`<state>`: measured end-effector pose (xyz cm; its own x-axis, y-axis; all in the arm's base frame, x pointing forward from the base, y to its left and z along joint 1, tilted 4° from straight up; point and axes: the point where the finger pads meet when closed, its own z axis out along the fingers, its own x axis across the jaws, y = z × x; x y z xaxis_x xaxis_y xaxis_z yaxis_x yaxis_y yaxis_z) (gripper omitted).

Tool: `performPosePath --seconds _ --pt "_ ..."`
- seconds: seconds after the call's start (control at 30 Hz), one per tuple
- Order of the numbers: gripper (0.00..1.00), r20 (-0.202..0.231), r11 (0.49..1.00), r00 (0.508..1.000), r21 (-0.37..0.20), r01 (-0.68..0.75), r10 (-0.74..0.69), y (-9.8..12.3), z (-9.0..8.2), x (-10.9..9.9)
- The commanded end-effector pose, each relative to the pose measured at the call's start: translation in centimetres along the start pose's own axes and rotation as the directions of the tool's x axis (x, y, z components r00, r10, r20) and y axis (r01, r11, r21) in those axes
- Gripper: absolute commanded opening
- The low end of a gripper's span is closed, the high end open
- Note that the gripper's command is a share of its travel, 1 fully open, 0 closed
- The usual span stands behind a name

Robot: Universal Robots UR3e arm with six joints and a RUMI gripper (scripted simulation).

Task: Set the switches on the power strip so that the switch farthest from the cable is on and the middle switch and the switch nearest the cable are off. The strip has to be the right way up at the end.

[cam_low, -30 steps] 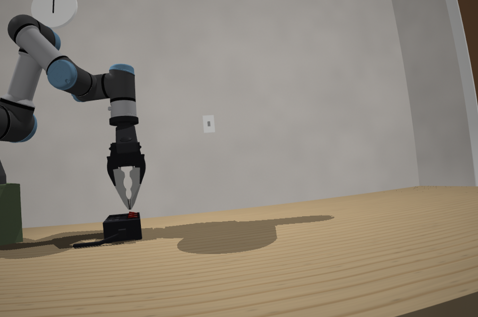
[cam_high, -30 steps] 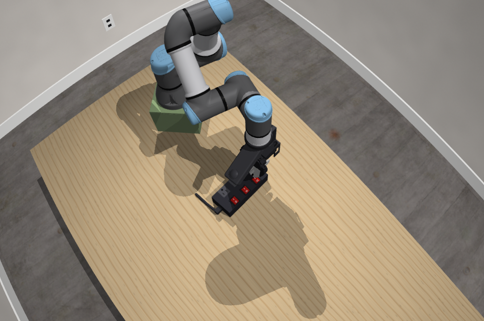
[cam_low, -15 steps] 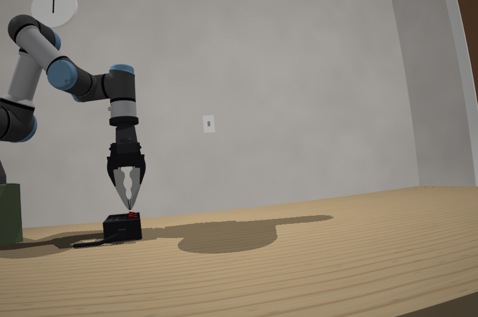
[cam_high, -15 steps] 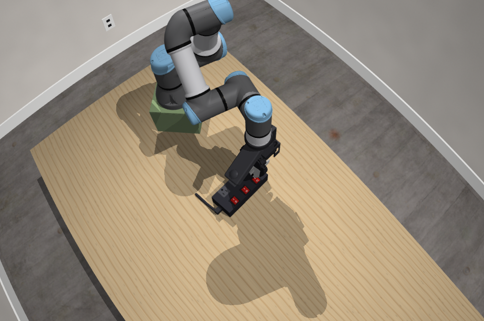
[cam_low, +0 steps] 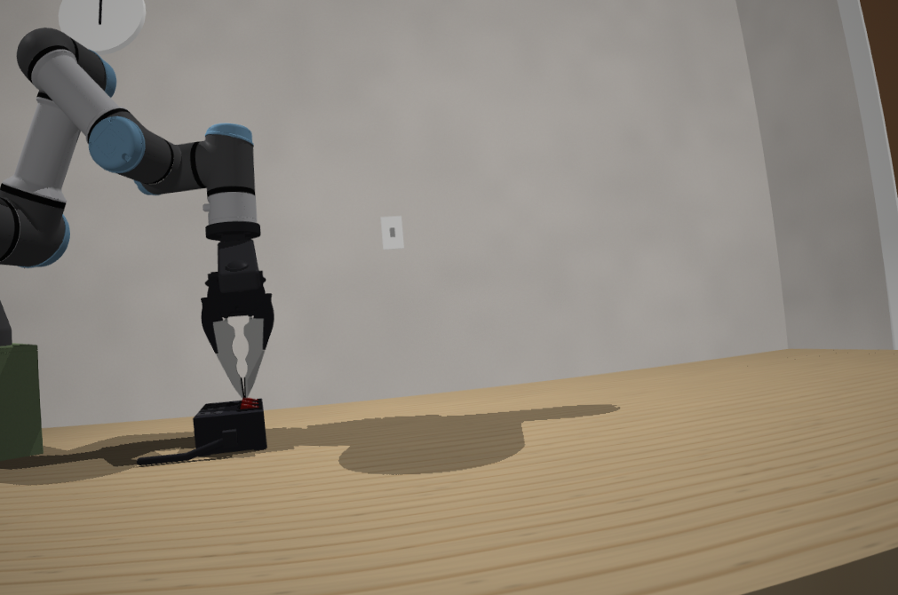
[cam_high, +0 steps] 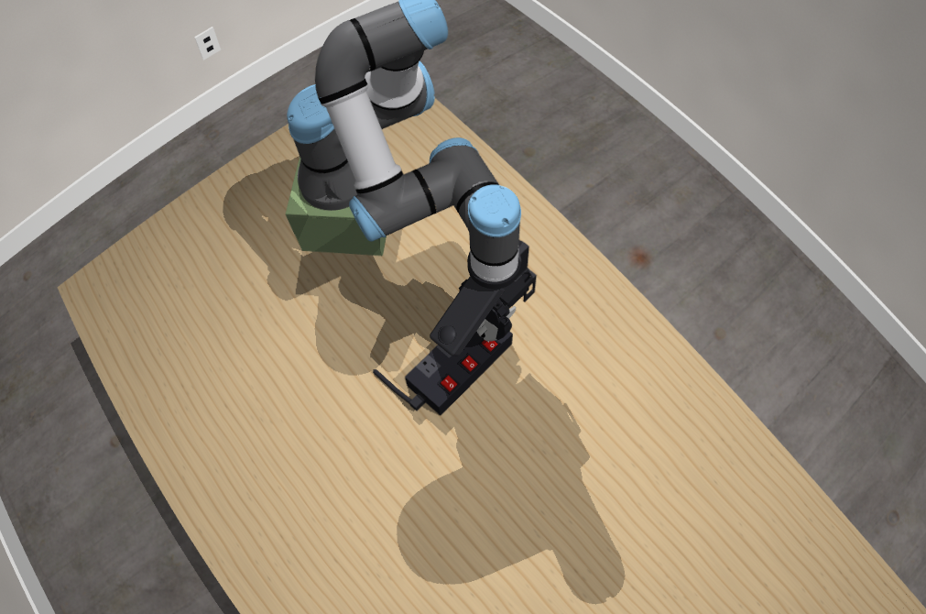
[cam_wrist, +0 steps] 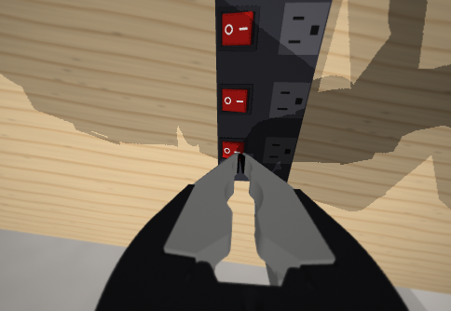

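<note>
The black power strip [cam_high: 458, 372] lies right way up on the wooden table, its three red switches and its sockets facing up. Its cable [cam_high: 395, 387] leaves the end nearest the table's left side. In the wrist view the switches run in a line: nearest the cable [cam_wrist: 237, 29], middle [cam_wrist: 234, 100], farthest from the cable [cam_wrist: 232, 150]. My gripper [cam_wrist: 239, 155] is shut and empty and points straight down. Its tips are at the right-hand half of the farthest switch [cam_high: 490, 345]. In the exterior view the tips [cam_low: 243, 394] are right at the strip's top [cam_low: 229, 424]. I cannot tell which way each rocker is tilted.
The arm's green base block [cam_high: 333, 224] stands at the back of the table, behind the strip. A wall outlet [cam_low: 391, 232] is on the far wall.
</note>
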<state>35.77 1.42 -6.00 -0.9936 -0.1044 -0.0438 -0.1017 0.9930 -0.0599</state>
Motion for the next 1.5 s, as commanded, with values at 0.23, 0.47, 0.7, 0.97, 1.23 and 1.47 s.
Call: performPosePath --seconds 0.23,0.47,0.7,0.97,1.23,1.47 --pt "0.0 0.002 1.0 1.0 0.001 0.0 0.0 0.0 0.2 -0.1" --pt "0.0 0.002 1.0 1.0 0.001 0.0 0.0 0.0 0.3 -0.1" --pt "0.0 0.002 1.0 1.0 0.001 0.0 0.0 0.0 0.3 -0.1" --pt "0.0 0.002 1.0 1.0 0.001 0.0 0.0 0.0 0.0 -0.1" --pt "0.0 0.002 1.0 1.0 0.001 0.0 0.0 0.0 -1.3 -0.1" --pt "0.0 0.002 1.0 1.0 0.001 0.0 0.0 0.0 -3.2 -0.1"
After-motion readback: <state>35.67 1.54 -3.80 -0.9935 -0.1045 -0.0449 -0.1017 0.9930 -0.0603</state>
